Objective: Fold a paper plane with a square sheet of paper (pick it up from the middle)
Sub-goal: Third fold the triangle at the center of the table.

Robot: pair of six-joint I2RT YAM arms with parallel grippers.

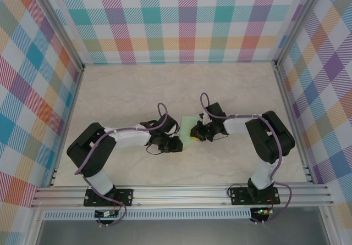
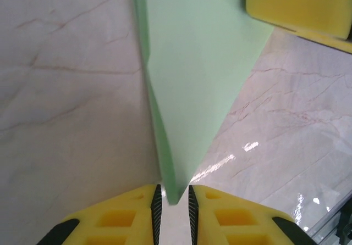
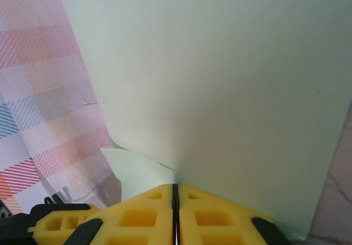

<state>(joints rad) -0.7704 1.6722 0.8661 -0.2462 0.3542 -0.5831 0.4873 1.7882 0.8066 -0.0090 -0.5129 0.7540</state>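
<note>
The pale marbled table (image 1: 137, 85) takes up most of the scene, and both arms reach in from its near edge to meet just short of its middle. The left arm (image 1: 124, 138) comes from the table's left half and the right arm (image 1: 250, 127) from its right half. Between them, close to the table's middle, is the sheet of paper (image 1: 188, 121). It is already creased into a smaller, tapering shape, and it lies on the table with its folded edge slightly raised. The right fingers (image 3: 212, 215) are pressed together and press down on the paper, so it stays on the table under them. The left fingers (image 2: 124, 215) stand a narrow gap apart with the paper's pointed tip between them, and the gap looks wider than the paper is thick. I cannot tell whether either pad touches the paper. The paper looks very light, thin and limp. It will likely sag or curl away from a single pinch and slip from smooth pads. It will also keep any dent or stray crease a hard squeeze gives it. The safer holds are probably on the folded edge or the layered point, where it is stiffest, with the other hold well apart to keep it taut.
</note>
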